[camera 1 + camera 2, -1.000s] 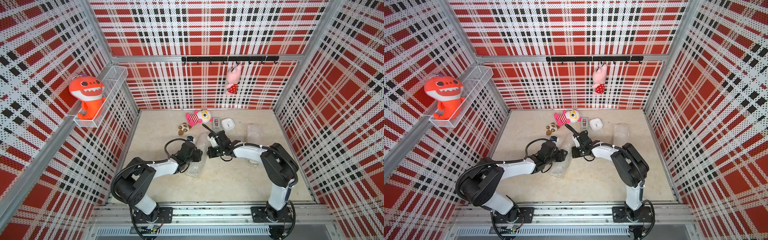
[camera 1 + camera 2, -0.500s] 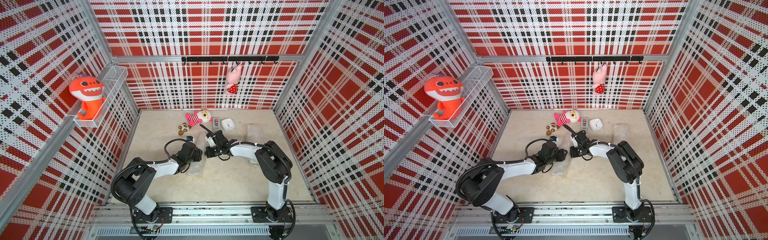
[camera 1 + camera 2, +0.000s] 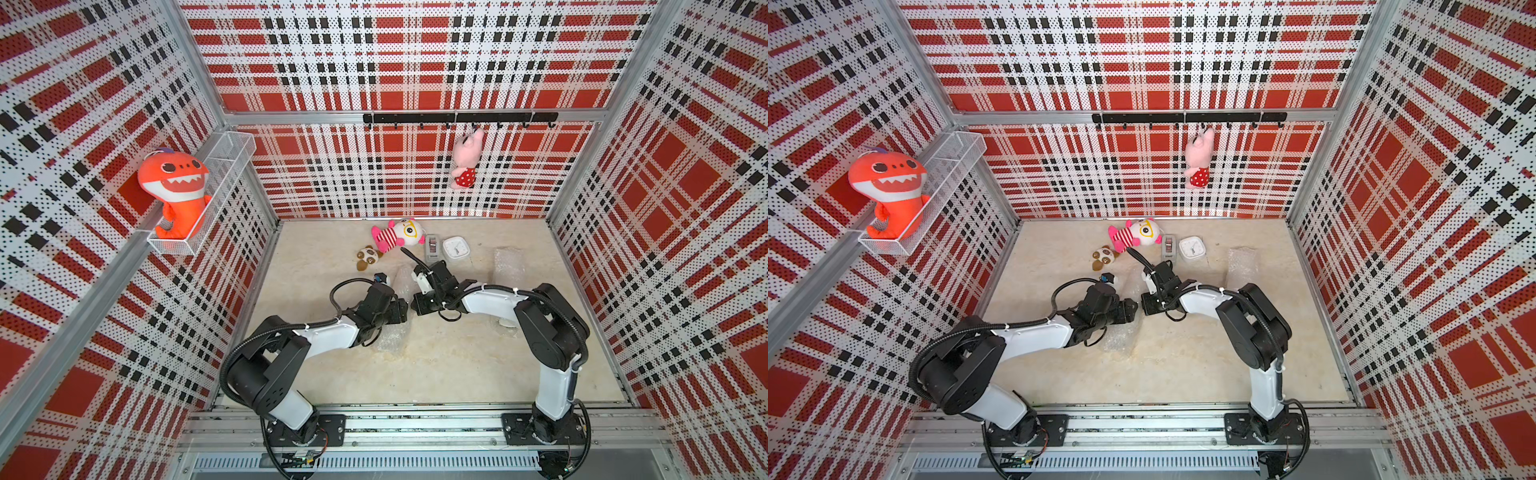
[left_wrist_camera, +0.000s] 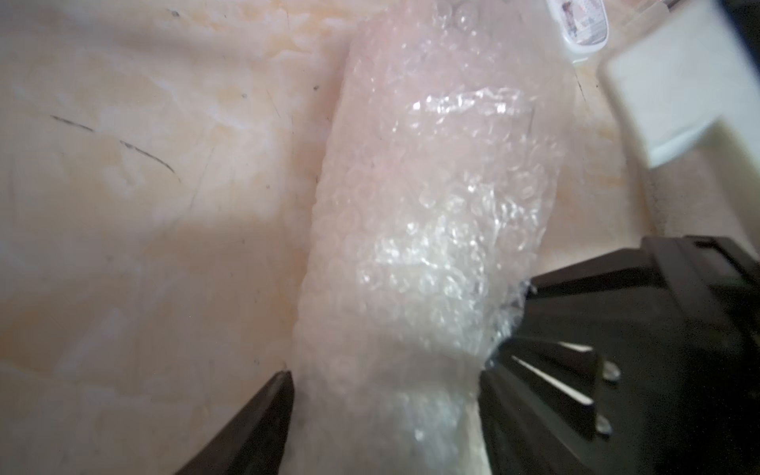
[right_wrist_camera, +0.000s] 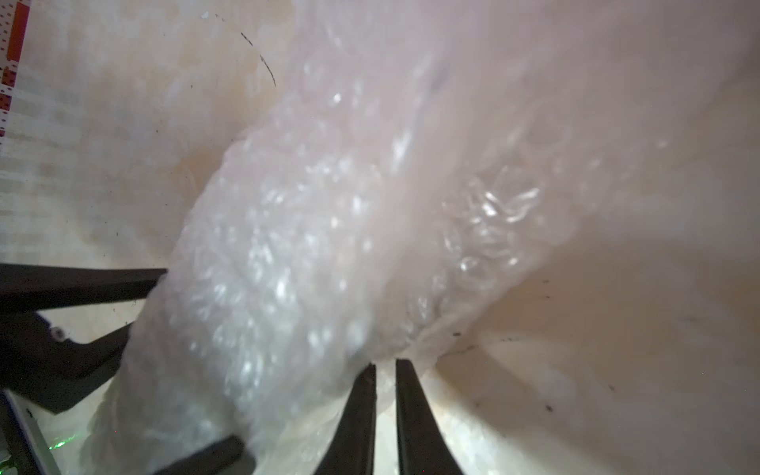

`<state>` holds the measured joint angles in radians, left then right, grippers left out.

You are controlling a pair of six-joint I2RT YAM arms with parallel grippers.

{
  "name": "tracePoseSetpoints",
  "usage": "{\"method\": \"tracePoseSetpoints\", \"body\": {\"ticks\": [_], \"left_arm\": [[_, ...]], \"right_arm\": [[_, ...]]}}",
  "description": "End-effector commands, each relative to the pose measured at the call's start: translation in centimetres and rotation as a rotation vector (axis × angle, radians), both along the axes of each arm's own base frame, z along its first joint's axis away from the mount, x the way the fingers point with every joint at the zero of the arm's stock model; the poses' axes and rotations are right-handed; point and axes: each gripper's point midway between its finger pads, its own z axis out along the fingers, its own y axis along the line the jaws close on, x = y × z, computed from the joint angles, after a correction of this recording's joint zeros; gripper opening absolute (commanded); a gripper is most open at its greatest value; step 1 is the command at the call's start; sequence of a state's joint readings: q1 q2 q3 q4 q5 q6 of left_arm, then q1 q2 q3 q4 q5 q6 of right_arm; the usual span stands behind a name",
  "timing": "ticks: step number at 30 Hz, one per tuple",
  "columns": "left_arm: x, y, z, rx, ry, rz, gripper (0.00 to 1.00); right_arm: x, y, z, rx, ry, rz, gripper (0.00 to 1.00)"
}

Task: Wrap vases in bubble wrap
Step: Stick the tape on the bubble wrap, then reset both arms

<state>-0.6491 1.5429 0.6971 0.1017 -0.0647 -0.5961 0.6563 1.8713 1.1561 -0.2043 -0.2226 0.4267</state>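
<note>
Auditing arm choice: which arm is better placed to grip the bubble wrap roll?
Probably left: the left gripper straddles the bubble wrap roll; the right gripper, jaws nearly together, reaches only a flap.

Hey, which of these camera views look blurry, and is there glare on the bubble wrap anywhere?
Left wrist view: soft focus, bright glints on the bubble wrap, and the near white block is badly blurred. Right wrist view: blurrier still, the bubble wrap smeared and hazy, with glints again. Both top views: sharp and evenly lit.
</note>
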Motion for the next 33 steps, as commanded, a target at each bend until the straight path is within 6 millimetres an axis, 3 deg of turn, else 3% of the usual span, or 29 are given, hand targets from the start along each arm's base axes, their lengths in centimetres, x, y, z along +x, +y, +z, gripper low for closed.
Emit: {"method": "tracePoseSetpoints", "body": {"ticks": [1, 3, 5, 8, 9, 11, 12, 15, 18, 20, 24, 27, 29, 31, 33], "left_arm": [[0.7, 0.8, 4.5, 0.003, -0.072, 0.035, 0.92], [1.2, 3.0, 7.2, 0.021, -0.121, 0.114, 0.99], [1.8, 6.4, 10.5, 0.037, -0.200, 0.231, 0.98], [2.3, 15.9, 15.2, 0.127, -0.346, 0.560, 0.98], [1.8, 20.3, 16.0, 0.200, -0.387, 0.721, 0.98], [0.2, 27.1, 16.5, 0.325, -0.449, 0.936, 0.98], [-0.8, 29.9, 16.1, 0.395, -0.481, 1.021, 0.98], [-2.3, 32.9, 13.4, 0.476, -0.613, 1.037, 0.98], [-2.7, 32.7, 11.3, 0.383, -0.724, 0.951, 0.98], [-3.6, 32.1, 11.2, 0.346, -0.831, 0.917, 0.98], [-2.1, 30.5, 12.2, 0.321, -0.938, 0.810, 0.98], [0.9, 29.4, 9.8, 0.308, -0.887, 0.707, 0.98], [1.8, 28.5, 10.5, 0.322, -0.923, 0.679, 0.98], [3.3, 29.5, 8.4, 0.352, -0.767, 0.703, 0.98], [3.4, 29.1, 8.9, 0.392, -0.800, 0.732, 0.98]], "right_arm": [[2.0, -3.1, 7.6, 0.018, -0.167, -0.057, 0.25], [2.7, -6.5, 10.3, -0.003, -0.232, -0.128, 0.38], [3.6, -10.8, 13.3, -0.024, -0.326, -0.228, 0.53], [5.1, -19.7, 16.4, -0.068, -0.463, -0.464, 0.79], [5.4, -23.5, 16.4, -0.110, -0.513, -0.576, 0.88], [5.3, -29.7, 15.7, -0.140, -0.554, -0.754, 1.00], [5.1, -32.1, 15.2, -0.166, -0.591, -0.807, 1.00], [4.2, -37.4, 12.4, -0.287, -0.679, -0.933, 1.00], [4.4, -38.1, 9.0, -0.292, -0.678, -0.902, 1.00], [3.9, -37.3, 7.7, -0.277, -0.718, -0.845, 1.00], [4.6, -34.7, 7.7, -0.179, -0.810, -0.722, 1.00], [5.4, -33.2, 7.7, -0.109, -0.842, -0.651, 1.00], [5.2, -31.4, 7.4, -0.122, -0.897, -0.582, 1.00], [4.7, -30.9, 7.0, -0.167, -0.903, -0.574, 1.00], [4.3, -31.1, 7.3, -0.154, -0.949, -0.597, 1.00]]}}
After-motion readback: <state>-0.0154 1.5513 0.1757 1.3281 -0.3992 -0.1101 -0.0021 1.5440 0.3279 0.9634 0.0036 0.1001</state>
